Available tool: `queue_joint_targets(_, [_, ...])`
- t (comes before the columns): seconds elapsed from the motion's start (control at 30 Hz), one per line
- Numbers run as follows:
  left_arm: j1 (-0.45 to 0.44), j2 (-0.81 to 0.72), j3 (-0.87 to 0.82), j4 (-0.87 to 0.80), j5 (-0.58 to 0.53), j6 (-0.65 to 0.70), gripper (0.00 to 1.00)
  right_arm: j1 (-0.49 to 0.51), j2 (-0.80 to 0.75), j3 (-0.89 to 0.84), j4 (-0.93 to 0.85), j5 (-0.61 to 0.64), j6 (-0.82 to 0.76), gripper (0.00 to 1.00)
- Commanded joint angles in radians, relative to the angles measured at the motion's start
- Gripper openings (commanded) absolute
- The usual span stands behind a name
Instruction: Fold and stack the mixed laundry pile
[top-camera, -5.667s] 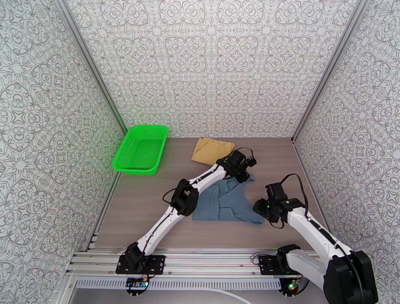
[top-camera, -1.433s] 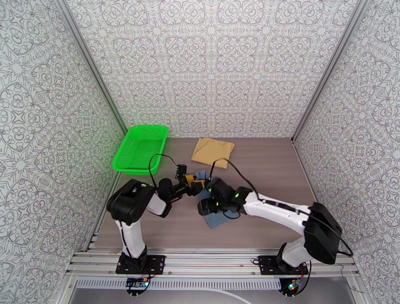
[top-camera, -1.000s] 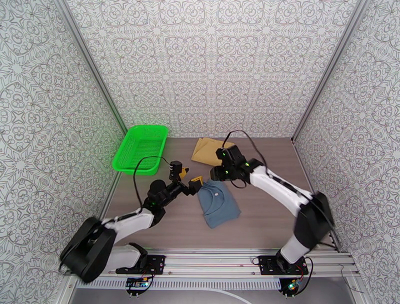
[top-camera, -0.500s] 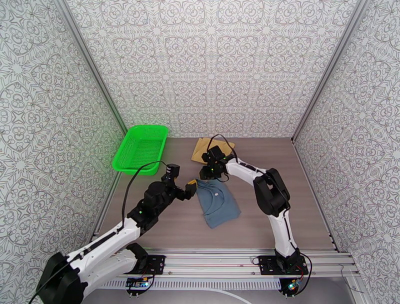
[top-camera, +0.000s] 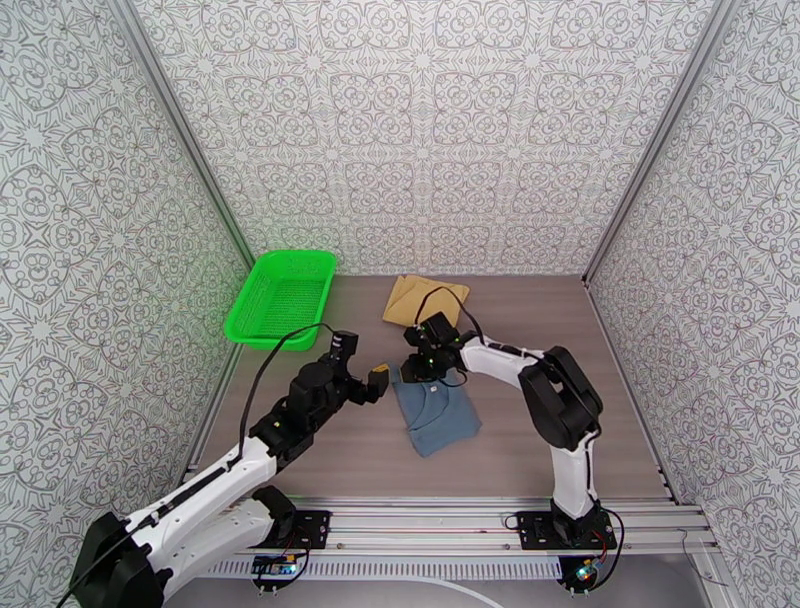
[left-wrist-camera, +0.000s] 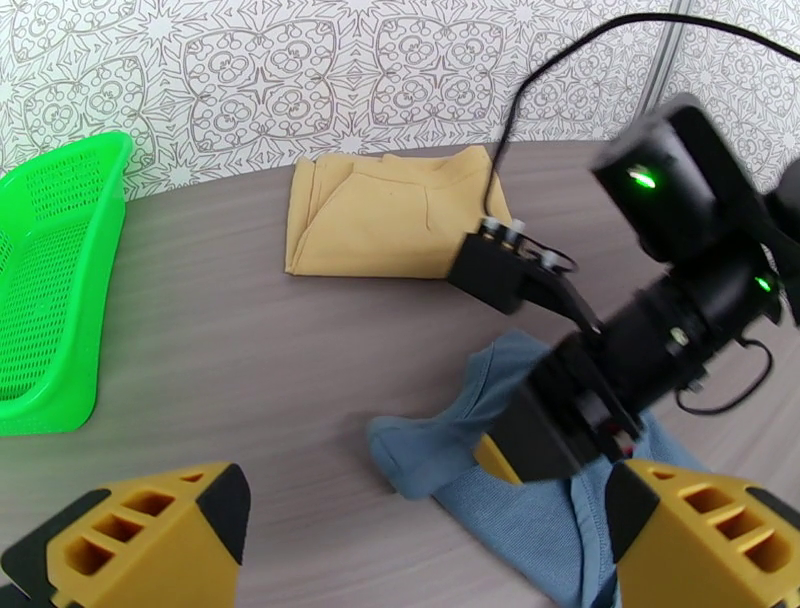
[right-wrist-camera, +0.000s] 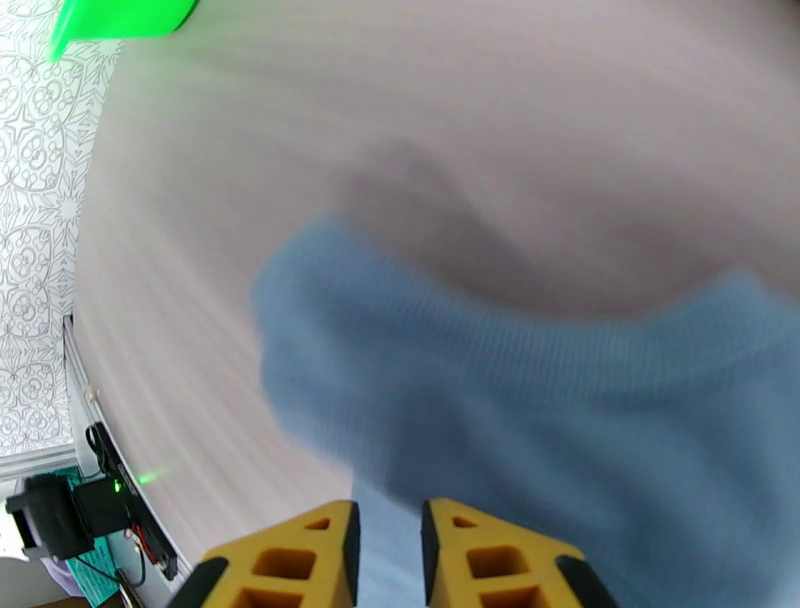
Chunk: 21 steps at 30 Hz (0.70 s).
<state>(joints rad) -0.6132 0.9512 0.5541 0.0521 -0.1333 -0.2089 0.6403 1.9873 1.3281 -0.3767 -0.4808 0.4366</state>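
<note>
while right gripper pinches tank top edge, bare table on one side

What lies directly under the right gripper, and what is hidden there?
The folded slate blue-grey knit tank top lies under the right gripper, which pinches a raised edge of it. The cloth covers the grey table there, so whatever is beneath it cannot be seen.

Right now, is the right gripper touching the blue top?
Touching. In the right wrist view the blue top runs between the nearly closed fingers of the right gripper; the left wrist view shows the cloth lifted there.
</note>
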Motion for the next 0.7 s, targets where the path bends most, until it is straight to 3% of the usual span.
queue_joint_targets(0.0, [-0.021, 0.023, 0.040, -0.016, -0.015, -0.006, 0.99, 0.022, -0.021, -0.058, 0.055, 0.005, 0.018, 0.25])
queue_joint_targets(0.2, [-0.080, 0.070, 0.135, -0.169, -0.098, -0.053, 0.99, 0.022, -0.097, -0.035, 0.015, 0.041, -0.001, 0.27])
queue_joint_targets(0.3, [-0.116, 0.101, 0.179, -0.309, -0.141, -0.182, 0.99, 0.015, -0.208, -0.026, -0.069, 0.125, -0.038, 0.31])
queue_joint_targets(0.4, [-0.164, 0.136, 0.184, -0.385, -0.141, -0.337, 0.98, -0.014, -0.325, -0.048, -0.170, 0.206, -0.062, 0.43])
queue_joint_targets(0.53, [-0.197, 0.252, 0.189, -0.381, -0.067, -0.490, 0.74, -0.090, -0.415, -0.118, -0.258, 0.243, -0.101, 0.60])
queue_joint_targets(0.67, [-0.195, 0.443, 0.257, -0.398, -0.005, -0.601, 0.46, -0.181, -0.415, -0.219, -0.246, 0.213, -0.128, 0.66])
